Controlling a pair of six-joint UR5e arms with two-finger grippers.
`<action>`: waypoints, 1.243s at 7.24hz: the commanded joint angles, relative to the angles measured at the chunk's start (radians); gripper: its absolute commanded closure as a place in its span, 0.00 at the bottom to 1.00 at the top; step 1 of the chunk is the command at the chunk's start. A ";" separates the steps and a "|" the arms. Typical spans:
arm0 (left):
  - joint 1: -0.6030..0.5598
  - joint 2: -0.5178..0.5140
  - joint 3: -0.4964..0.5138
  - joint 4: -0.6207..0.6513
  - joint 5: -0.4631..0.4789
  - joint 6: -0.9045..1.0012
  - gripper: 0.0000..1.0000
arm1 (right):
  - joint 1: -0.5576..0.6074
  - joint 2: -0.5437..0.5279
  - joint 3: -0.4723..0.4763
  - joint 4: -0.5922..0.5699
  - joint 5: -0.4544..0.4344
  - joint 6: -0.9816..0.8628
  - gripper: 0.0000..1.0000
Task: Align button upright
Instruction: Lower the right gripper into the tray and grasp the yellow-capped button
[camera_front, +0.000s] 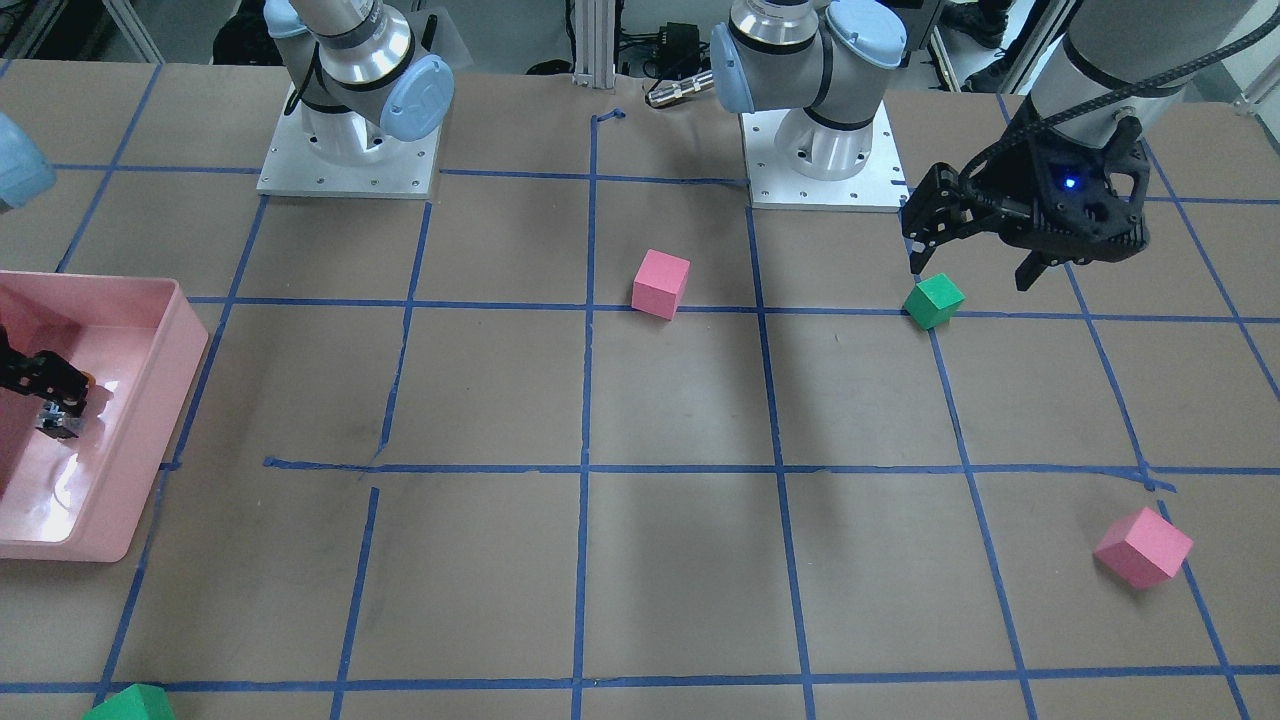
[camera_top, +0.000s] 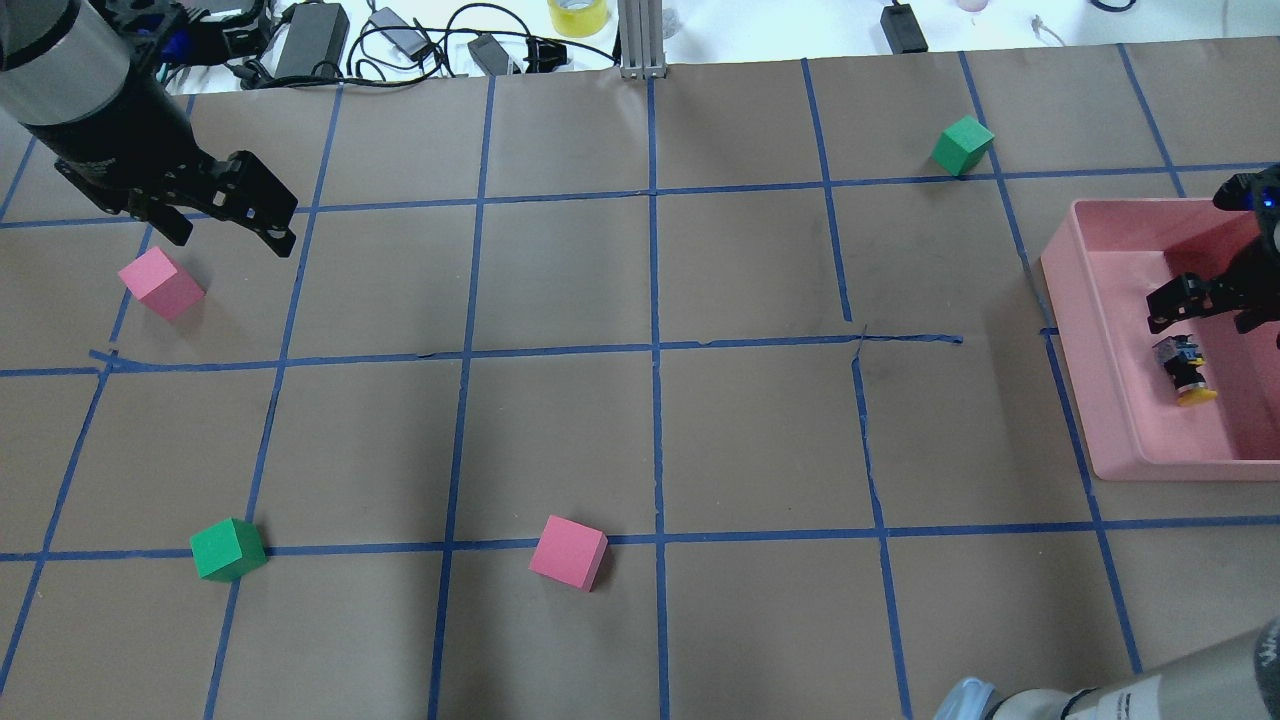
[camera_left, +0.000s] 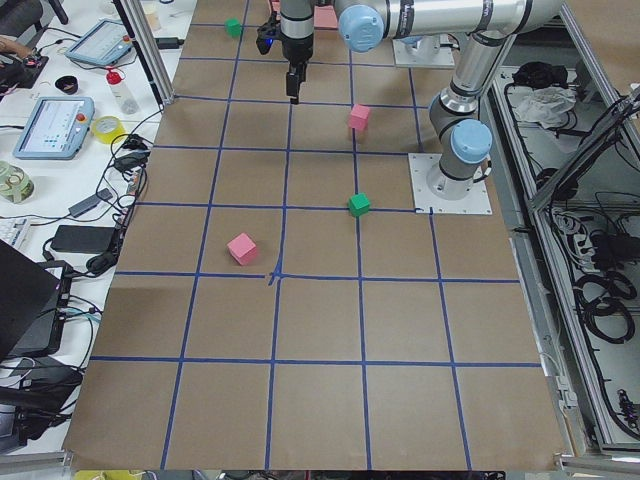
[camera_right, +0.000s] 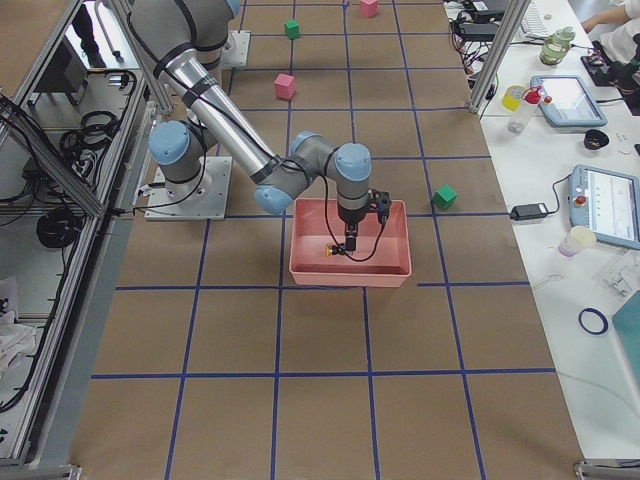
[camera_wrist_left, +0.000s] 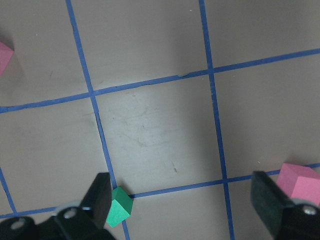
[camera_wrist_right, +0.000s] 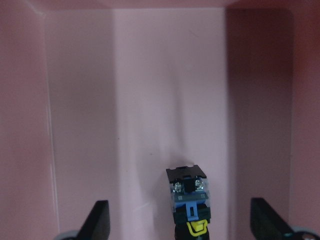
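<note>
The pink tray (camera_top: 1085, 340) holds the work. The right gripper (camera_top: 1210, 312) hangs inside the tray, its fingers spread wide and holding nothing. The left gripper (camera_top: 232, 238), well apart from the tray, is likewise spread and empty. The button (camera_top: 1183, 368) lies on its side on the tray's floor, untouched. Gripping and uprighting it both appear left to do.
</note>
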 joint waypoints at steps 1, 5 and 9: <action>0.000 -0.001 -0.001 0.000 0.005 0.002 0.00 | 0.000 0.013 0.007 -0.010 0.003 -0.079 0.00; 0.003 -0.001 -0.001 0.000 0.005 0.003 0.00 | 0.000 0.034 0.008 -0.027 0.003 -0.085 0.00; 0.006 -0.001 -0.002 -0.002 0.006 0.003 0.00 | 0.000 0.053 0.016 -0.027 -0.001 -0.086 0.00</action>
